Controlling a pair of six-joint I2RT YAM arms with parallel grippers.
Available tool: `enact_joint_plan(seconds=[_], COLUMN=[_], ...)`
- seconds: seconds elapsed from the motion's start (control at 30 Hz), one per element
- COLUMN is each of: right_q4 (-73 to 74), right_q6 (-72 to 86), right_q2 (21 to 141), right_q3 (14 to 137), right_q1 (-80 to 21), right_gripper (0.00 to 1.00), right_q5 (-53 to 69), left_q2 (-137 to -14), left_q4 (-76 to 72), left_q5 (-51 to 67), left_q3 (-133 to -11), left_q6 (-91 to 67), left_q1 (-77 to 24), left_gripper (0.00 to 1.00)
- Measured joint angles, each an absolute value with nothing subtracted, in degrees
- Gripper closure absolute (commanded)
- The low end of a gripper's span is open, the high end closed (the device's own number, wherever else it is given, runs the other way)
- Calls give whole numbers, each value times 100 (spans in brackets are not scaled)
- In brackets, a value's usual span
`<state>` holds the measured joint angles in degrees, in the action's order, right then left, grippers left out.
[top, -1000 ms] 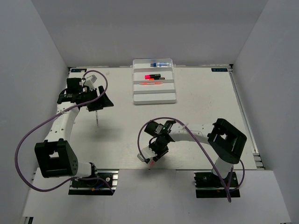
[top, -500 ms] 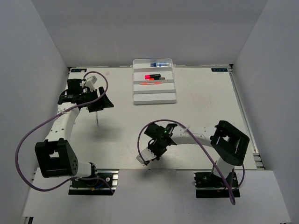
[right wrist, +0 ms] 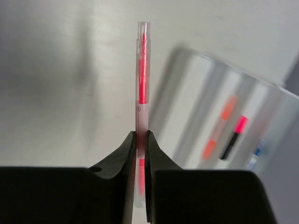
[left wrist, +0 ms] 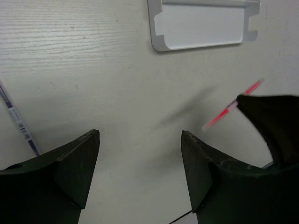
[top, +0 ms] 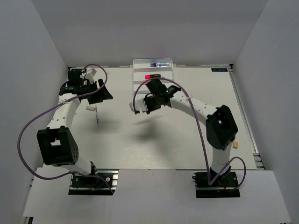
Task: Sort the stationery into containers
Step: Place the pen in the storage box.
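One thin pink stick point(right wrist: 141, 84) is pinched in the right tool point(right wrist: 140, 140), just off the white tray's point(right wrist: 189, 105) near edge, skewed across its rows. The left tool point(left wrist: 140, 135) gapes empty, farther away.

Both arms match: the left arm point(top: 63, 115), left of the white tray point(top: 170, 73), and the right arm point(top: 191, 105), nearer than the tray, have white tubular links between blocky black joint housings. We log a purple cable point(top: 19, 142) looping along each, and black base plates point(top: 91, 179) well nearer than the tray. The fingers point(left wrist: 70, 168) are matte black and wedge-shaped.
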<state>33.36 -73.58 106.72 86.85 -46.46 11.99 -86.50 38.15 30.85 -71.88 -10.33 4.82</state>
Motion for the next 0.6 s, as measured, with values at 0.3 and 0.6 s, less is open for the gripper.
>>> enact_joint_plan(seconds=[0.3, 0.6], right_q4=[3183, 3096], right_q6=[-7773, -7819], right_q2=[12538, 13548], right_q3=[11518, 12197], right_q1=[-3365, -2923], right_gripper=[100, 100], right_q5=[768, 661], left_q2=[-8766, -8724], left_q4=[3498, 3465], left_q5=[3133, 2945], left_q3=[-7078, -6890], left_q6=[-1210, -1229], left_q1=[482, 537], left_gripper=[17, 17])
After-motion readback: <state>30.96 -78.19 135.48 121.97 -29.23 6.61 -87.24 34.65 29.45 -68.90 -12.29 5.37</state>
